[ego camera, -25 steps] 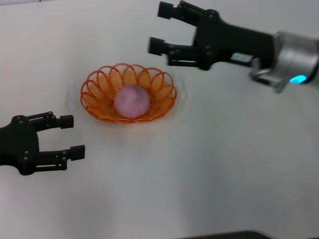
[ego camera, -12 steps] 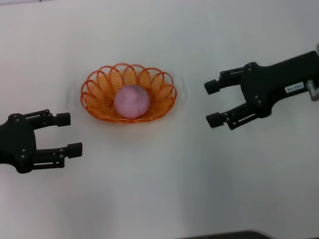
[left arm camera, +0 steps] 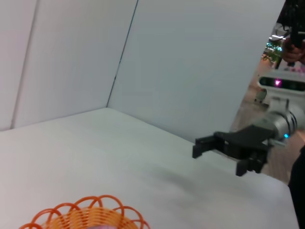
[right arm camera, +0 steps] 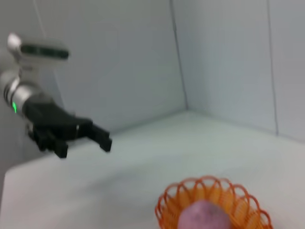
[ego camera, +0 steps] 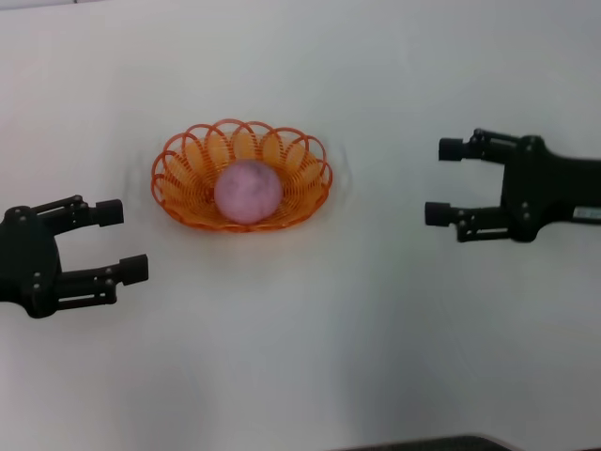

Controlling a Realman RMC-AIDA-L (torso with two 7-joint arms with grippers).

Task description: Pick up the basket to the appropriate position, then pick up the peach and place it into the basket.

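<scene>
The orange basket [ego camera: 242, 175] sits on the white table [ego camera: 310, 348] with the pink peach [ego camera: 248, 191] resting in its middle. The left end effector [ego camera: 123, 241] hovers to the left of the basket, fingers spread and empty. The right end effector [ego camera: 443, 180] hangs well off to the basket's right, fingers also spread, holding nothing.

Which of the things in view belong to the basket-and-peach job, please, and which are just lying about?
Part of the job:
- basket, on the table
- peach, lying in the basket
- left hand, open, left of the basket
- right hand, open, right of the basket

Just there:
- white table
</scene>
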